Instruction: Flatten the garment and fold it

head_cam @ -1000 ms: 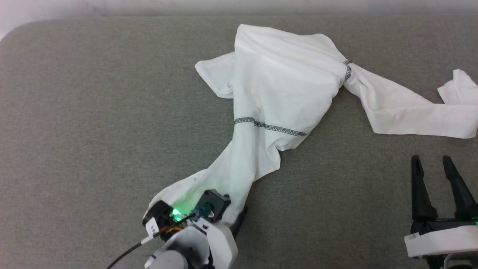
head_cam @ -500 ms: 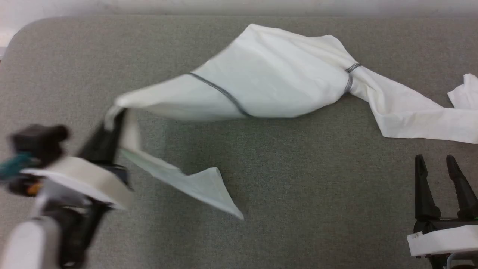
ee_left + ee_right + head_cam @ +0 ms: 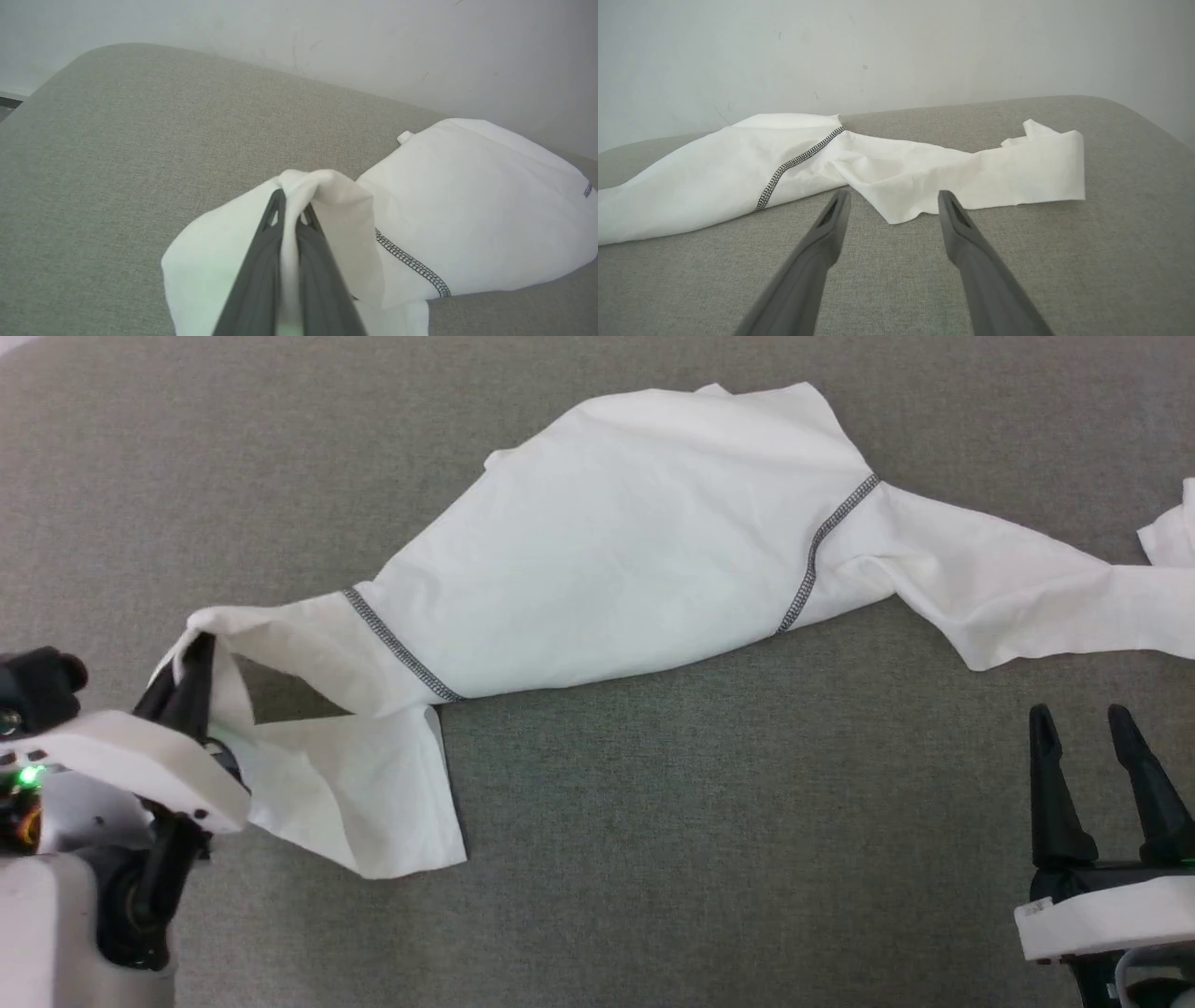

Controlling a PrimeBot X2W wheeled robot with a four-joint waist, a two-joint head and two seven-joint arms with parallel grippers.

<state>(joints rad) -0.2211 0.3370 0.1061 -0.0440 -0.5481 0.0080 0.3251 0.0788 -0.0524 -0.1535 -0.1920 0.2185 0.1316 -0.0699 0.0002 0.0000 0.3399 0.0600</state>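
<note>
The grey padded surface (image 3: 653, 859) extends beneath and ahead of both grippers. The garment (image 3: 607, 551) is laid across it as one long, uneven band. One end is clamped in the left gripper (image 3: 193, 658), and the rest is stretched away from that gripper toward the right gripper (image 3: 1078, 719), beyond whose fingertips a twisted length is trailed.

The left gripper is closed on a bunched edge of cloth. In the left wrist view the fabric is seen pinched between the two fingers and draped over their tips. Just beside this gripper a loose flap (image 3: 373, 803) is doubled back below the held edge. The right gripper is spread wide and nothing is held in it. The cloth lies near its fingertips and, as far as can be judged, is not touched by them.

Flattening is judged to be begun but not completed. A fairly smooth panel is bounded by two zigzag seams, the nearer seam (image 3: 397, 644) close to the left gripper and the farther seam (image 3: 822, 555) toward the right gripper. Outside these seams the cloth is creased, twisted or doubled. No fold is yet made. Both ends remain to be spread, after which folding is to be carried out
</note>
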